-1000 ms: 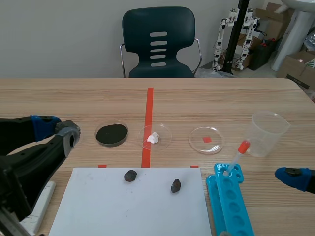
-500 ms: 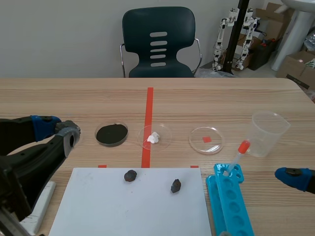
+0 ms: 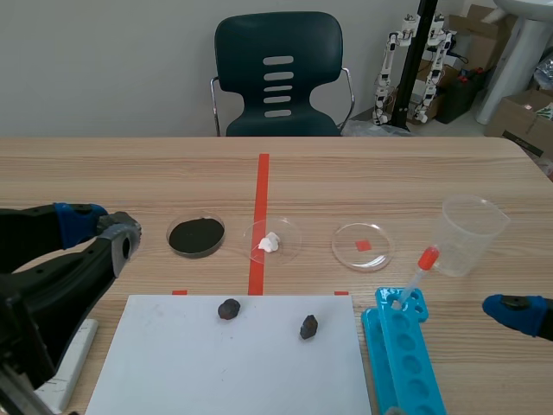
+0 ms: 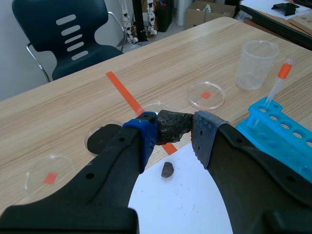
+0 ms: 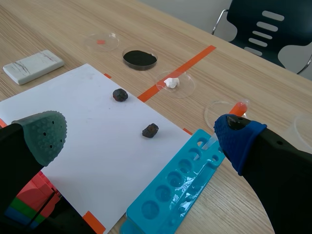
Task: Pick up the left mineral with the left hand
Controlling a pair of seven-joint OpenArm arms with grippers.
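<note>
- One wooden table [image 3: 432, 173] is shown, with a white sheet [image 3: 216, 372] laid at its near edge.
- The left gripper [image 4: 174, 132] is clamped on a dark mineral [image 4: 168, 130], which is held clear of the table at its left side.
- The right gripper [image 5: 142, 136] is spread apart, near a blue tube rack [image 5: 180, 195].
- Two dark stones are seen on the sheet: a left stone [image 3: 228, 309] and a right stone [image 3: 308, 326].

This looks like a lab: petri dishes [image 3: 197, 235], a blue tube rack [image 3: 402, 363], a pipette [image 3: 415, 277] and a plastic beaker [image 3: 471, 235] on a wooden table [image 3: 130, 173], with small robots [image 3: 390, 73] and boxes [image 3: 523, 121] behind.
</note>
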